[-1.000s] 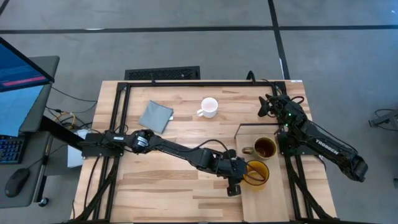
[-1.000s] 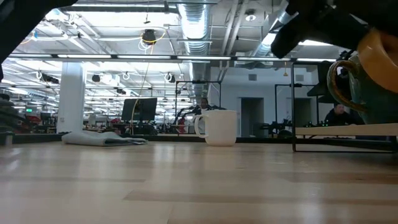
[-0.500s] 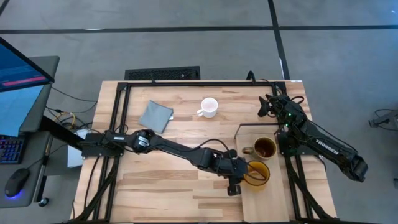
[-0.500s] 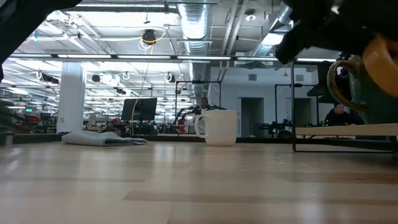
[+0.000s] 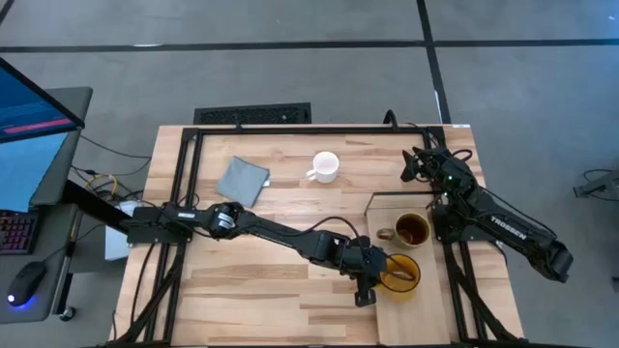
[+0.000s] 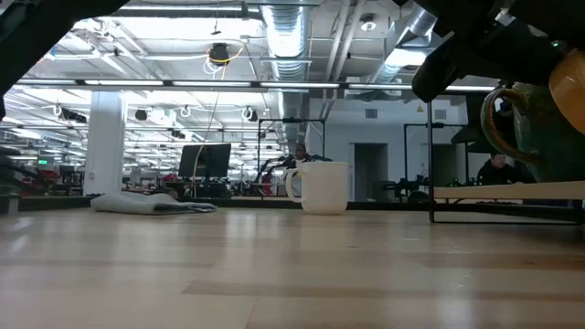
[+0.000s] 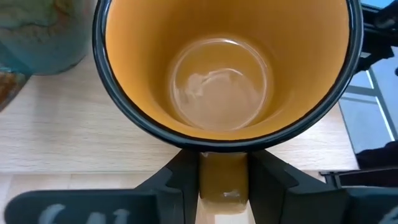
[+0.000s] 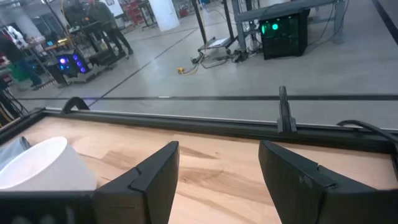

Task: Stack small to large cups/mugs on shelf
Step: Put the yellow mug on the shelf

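1. Furthest left of the task's things, the white mug [image 5: 325, 166] stood alone on the planked table [image 5: 251, 290], near the far edge, with a folded grey cloth [image 5: 242, 180] just beside it on its left. It was well apart from both arms.

2. The left gripper [image 5: 371, 280], stretched long across the table from the left, held the yellow mug [image 5: 400, 272] by its handle; in the left wrist view the two fingers [image 7: 175, 184] pinched the handle between them, the mug's mouth open to the camera.

3. That yellow mug hung over the near part of the pale shelf [image 5: 426, 314]. From the low view it looked lifted off the board, though I could not be sure of that.

4. The brown mug [image 5: 410, 230] stood on the shelf just beyond the yellow one, toward the far side, its handle pointing left. This is the relation the next move seemed to turn on: the brown mug lay almost straight ahead of the carried mug, close by, so whether to set down beside it or nest with it was a matter of a short shift along the shelf's length.

5. The right gripper [image 5: 418, 166] waited past the shelf's far end, its fingers [image 8: 155, 174] spread wide and holding nothing. It was nearer the white mug than the left one was.
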{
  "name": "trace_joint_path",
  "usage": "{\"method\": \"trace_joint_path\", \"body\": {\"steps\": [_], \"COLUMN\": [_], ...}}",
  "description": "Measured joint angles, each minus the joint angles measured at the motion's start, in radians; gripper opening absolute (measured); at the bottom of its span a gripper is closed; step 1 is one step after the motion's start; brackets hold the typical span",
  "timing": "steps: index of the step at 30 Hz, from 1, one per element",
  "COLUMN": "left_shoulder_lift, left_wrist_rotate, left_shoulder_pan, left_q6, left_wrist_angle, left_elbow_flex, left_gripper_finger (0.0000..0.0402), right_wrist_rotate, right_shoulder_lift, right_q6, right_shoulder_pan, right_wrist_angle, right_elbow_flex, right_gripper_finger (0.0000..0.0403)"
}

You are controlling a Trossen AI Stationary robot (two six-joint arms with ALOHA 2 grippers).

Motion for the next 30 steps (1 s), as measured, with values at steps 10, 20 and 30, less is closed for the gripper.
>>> {"method": "trace_joint_path", "body": {"steps": [10,20,30], "left_shoulder_lift": [-0.001,-0.001,-0.001], "left_wrist_rotate": [0.031,0.033,0.016], "left_shoulder_pan": [0.000,0.001,0.016], "left_q6": [0.001,-0.004,0.016], "left_wrist_angle": [0.056,0.065,0.115], "left_elbow_flex": [0.003,0.003,0.002], "left_gripper_finger": [0.0141,0.0144,0.0133], "right_wrist_rotate": [0.000,0.000,0.000], "right_shoulder_lift": [0.000,0.001,0.001], "right_q6": [-0.001,-0.001,-0.002], "right_shoulder_pan": [0.000,0.000,0.000], "right_wrist_angle": [0.000,0.000,0.000], "right_elbow_flex": [0.000,0.000,0.000], "right_gripper_finger": [0.0244,0.0244,0.0244]}}
